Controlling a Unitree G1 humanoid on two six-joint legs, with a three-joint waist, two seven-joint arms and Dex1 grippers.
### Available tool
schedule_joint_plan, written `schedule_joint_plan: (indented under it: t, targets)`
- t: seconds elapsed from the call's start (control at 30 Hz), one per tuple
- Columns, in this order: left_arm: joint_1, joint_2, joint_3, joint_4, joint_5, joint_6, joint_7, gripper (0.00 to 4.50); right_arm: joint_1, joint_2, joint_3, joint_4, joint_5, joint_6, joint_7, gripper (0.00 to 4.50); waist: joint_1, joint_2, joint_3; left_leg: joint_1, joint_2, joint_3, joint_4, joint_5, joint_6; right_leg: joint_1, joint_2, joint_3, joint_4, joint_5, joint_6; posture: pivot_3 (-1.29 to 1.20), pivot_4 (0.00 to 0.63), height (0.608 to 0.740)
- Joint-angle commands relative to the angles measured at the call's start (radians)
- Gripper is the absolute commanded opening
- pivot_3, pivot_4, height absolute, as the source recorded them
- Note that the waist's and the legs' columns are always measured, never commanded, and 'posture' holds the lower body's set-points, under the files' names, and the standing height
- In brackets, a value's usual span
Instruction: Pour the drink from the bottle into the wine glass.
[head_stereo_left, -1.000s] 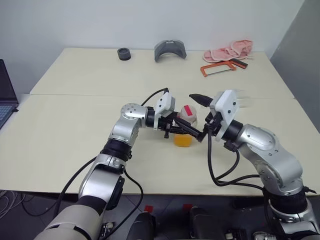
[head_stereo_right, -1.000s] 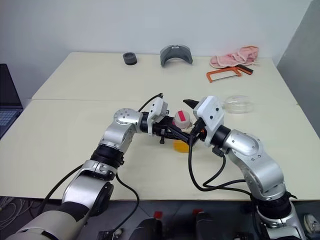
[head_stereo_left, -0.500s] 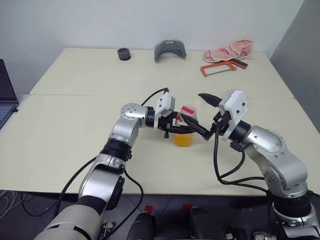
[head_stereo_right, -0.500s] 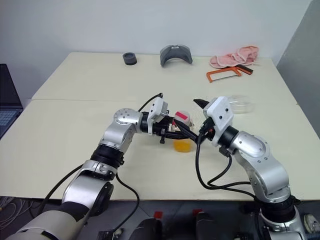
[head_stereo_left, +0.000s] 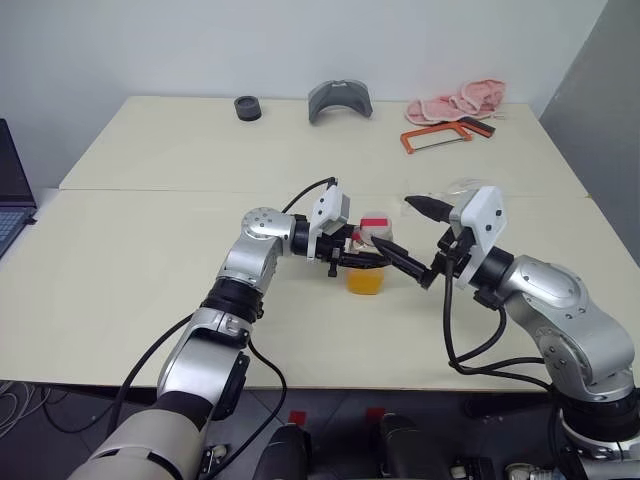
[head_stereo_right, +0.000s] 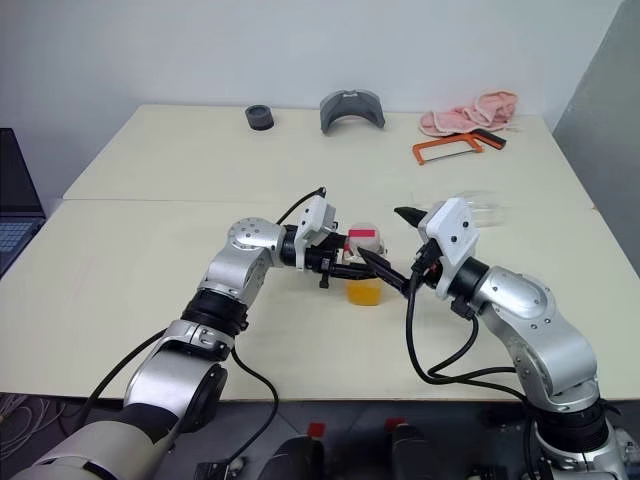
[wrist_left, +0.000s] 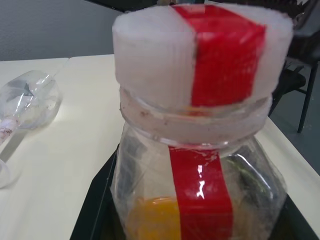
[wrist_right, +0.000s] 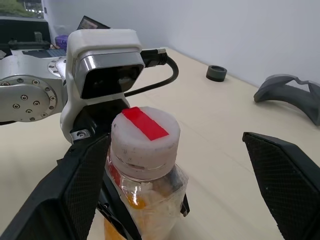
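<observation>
A wide cream-coloured desk (head_stereo_left: 150, 240) carries a small black round ring (head_stereo_left: 248, 107) and a grey curved plastic piece (head_stereo_left: 339, 100) along its far edge. Farther right lie crumpled pink cloth (head_stereo_left: 456, 101) and an orange-framed hacksaw (head_stereo_left: 436, 135). A dark laptop (head_stereo_left: 12, 195) sits beyond the left edge.

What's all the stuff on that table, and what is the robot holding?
bottle: one, clear with red strip, white-and-red cap on, upright at table centre, held
drink: orange, low in the bottle
wine glass: one, clear, lying beyond the right arm
hacksaw: one, orange, far right
cloth: one, pink, far right corner
grey curved piece: one, far edge
black ring: one, far edge
laptop: one, dark, left
left gripper: shut on bottle
right gripper: open, beside the cap
</observation>
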Motion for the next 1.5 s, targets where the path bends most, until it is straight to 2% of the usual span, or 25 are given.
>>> schedule_joint_plan:
  t: [0.03,0.27,0.7,1.03,1.13,1.3,1.33,1.5]
  targets:
    - [-0.012,0.003,0.006,-0.025,-0.010,-0.016,-0.001,1.71,0.000,-0.007,-0.031,-0.064,0.051,0.013,0.014,4.50,0.000,0.000,0.000,0.000,0.000,0.000,0.000,0.000,0.000,0.000,0.000,0.000,0.000,0.000,0.000,0.00,0.150,0.740]
    - [-0.009,0.003,0.007,-0.029,-0.011,-0.015,0.001,1.71,-0.013,-0.006,-0.071,-0.093,0.175,0.080,0.009,4.50,0.000,0.000,0.000,0.000,0.000,0.000,0.000,0.000,0.000,0.000,0.000,0.000,0.000,0.000,0.000,0.00,0.150,0.740]
    - [-0.011,-0.007,0.002,-0.025,-0.011,-0.020,-0.003,1.71,-0.139,-0.016,0.020,0.049,0.149,0.112,0.039,4.50,0.000,0.000,0.000,0.000,0.000,0.000,0.000,0.000,0.000,0.000,0.000,0.000,0.000,0.000,0.000,0.00,0.150,0.740]
    - [-0.005,-0.005,0.003,-0.032,-0.010,-0.021,0.000,1.71,-0.183,0.000,0.017,0.112,0.183,0.143,0.065,4.50,0.000,0.000,0.000,0.000,0.000,-0.001,0.000,0.000,0.000,0.000,0.000,0.000,0.000,0.000,0.000,0.00,0.150,0.740]
    - [-0.001,-0.004,0.003,-0.035,-0.010,-0.020,0.003,1.71,-0.185,0.006,0.019,0.116,0.182,0.148,0.063,3.89,0.000,0.000,0.000,0.000,0.000,0.000,0.000,0.000,0.000,0.000,0.000,0.000,0.000,0.000,0.000,0.00,0.150,0.740]
    - [0.001,-0.005,0.003,-0.038,-0.010,-0.018,0.006,1.71,-0.185,0.011,0.022,0.114,0.174,0.148,0.065,2.10,0.000,0.000,0.000,0.000,0.000,-0.001,0.000,0.000,0.000,0.000,0.000,0.000,0.000,0.000,0.000,0.00,0.150,0.740]
    - [0.001,-0.005,0.003,-0.038,-0.010,-0.018,0.006,1.71,-0.185,0.012,0.022,0.114,0.174,0.147,0.065,1.86,0.000,0.000,0.000,0.000,0.000,-0.001,0.000,0.000,0.000,0.000,0.000,0.000,0.000,0.000,0.000,0.00,0.150,0.740]
    - [0.003,-0.005,0.002,-0.040,-0.011,-0.017,0.005,1.71,-0.172,-0.006,0.050,0.098,0.121,0.104,0.079,1.84,0.000,0.000,0.000,0.000,0.000,-0.001,0.000,0.000,0.000,0.000,0.000,0.000,0.000,0.000,0.000,0.00,0.150,0.740]
